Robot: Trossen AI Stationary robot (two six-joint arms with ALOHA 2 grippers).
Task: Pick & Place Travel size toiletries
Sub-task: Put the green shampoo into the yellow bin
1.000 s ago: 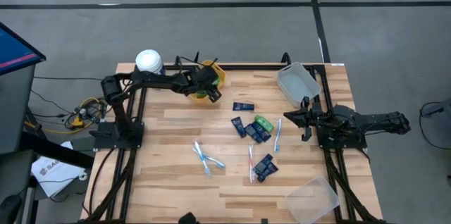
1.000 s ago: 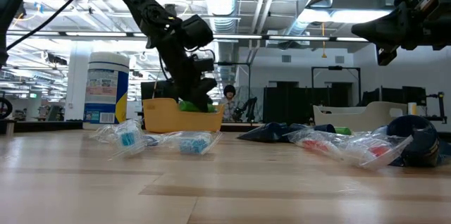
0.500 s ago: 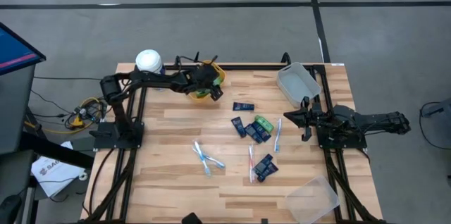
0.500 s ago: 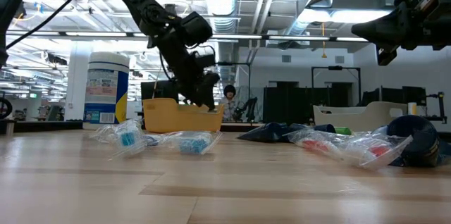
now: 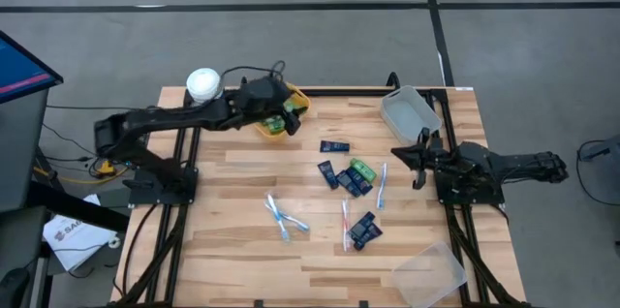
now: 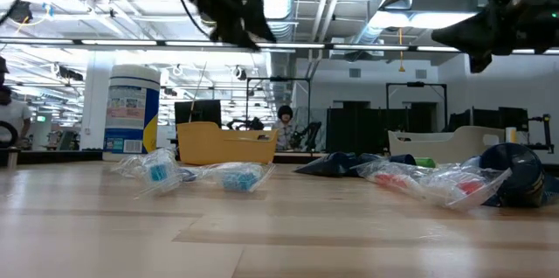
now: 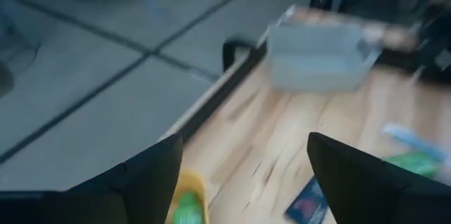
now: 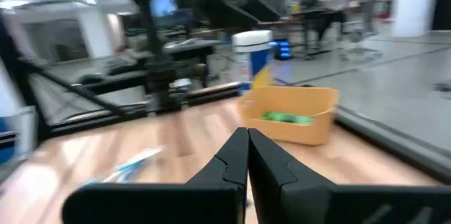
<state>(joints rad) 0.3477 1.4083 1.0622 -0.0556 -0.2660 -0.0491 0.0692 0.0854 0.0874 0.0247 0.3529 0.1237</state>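
Nearest the front edge of the pale wooden table (image 5: 242, 260) lie the thin white toothbrushes in crinkly clear wrappers: a blue-accented pair (image 5: 284, 217) to the left, a pink-accented one (image 5: 345, 223) beside two small dark navy tubes (image 5: 364, 230); the wrapping looks slippery and the brushes light and stiff, so a pinch across the middle of the handle should serve better than one at either end. Farther in sits the main cluster of dark navy tubes (image 5: 346, 178) with a small bright green bottle (image 5: 363, 169) touching them and another blue-accented toothbrush (image 5: 382, 186) alongside; one navy tube (image 5: 334, 146) lies apart. The tubes probably give under pressure and are best taken across the flat body; the bottle, likely firmer, across its waist. The right gripper (image 5: 418, 161) hangs just beside this cluster, its fingers closed on nothing. At the far side the left gripper (image 5: 274, 105) hovers above the yellow plastic bin (image 5: 300, 103), fingers spread wide and empty; green bottles (image 8: 285, 117) already lie inside. Beyond stand a grey tray (image 5: 407, 116) and a white-lidded canister (image 5: 202, 83).
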